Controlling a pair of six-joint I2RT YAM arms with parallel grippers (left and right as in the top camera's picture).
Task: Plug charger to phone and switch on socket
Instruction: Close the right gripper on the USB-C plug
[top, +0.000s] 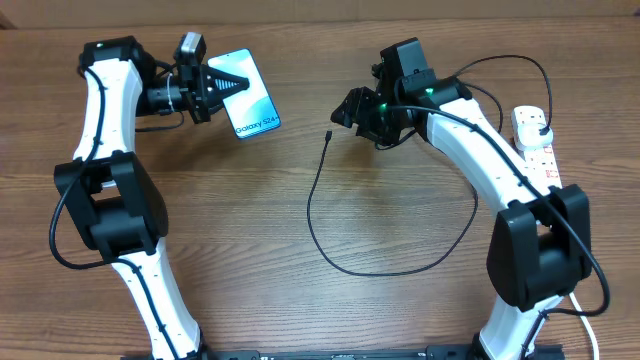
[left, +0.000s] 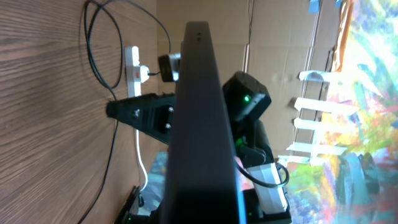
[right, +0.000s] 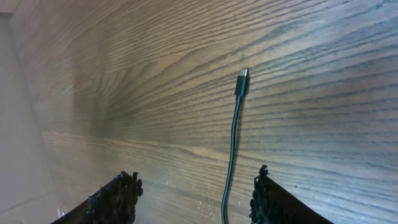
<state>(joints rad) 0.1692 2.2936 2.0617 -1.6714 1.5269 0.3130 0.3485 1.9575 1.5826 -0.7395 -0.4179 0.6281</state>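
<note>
The phone (top: 252, 95), with a light blue screen and "Galaxy S24" text, is held up off the table at the back left. My left gripper (top: 226, 84) is shut on it. In the left wrist view the phone's black edge (left: 202, 112) fills the middle. The charger's thin black cable (top: 315, 215) loops over the table, its connector tip (top: 328, 133) lying free. The tip (right: 242, 78) lies between and ahead of my open right gripper (right: 196, 186). My right gripper (top: 350, 110) hovers just right of the tip. The white plug (top: 545, 131) sits in the white socket strip (top: 538, 150) at the right.
The socket's white cord (top: 592, 318) runs along the right edge towards the front. The strip also shows in the left wrist view (left: 133, 71). Both arm bases stand at the front edge.
</note>
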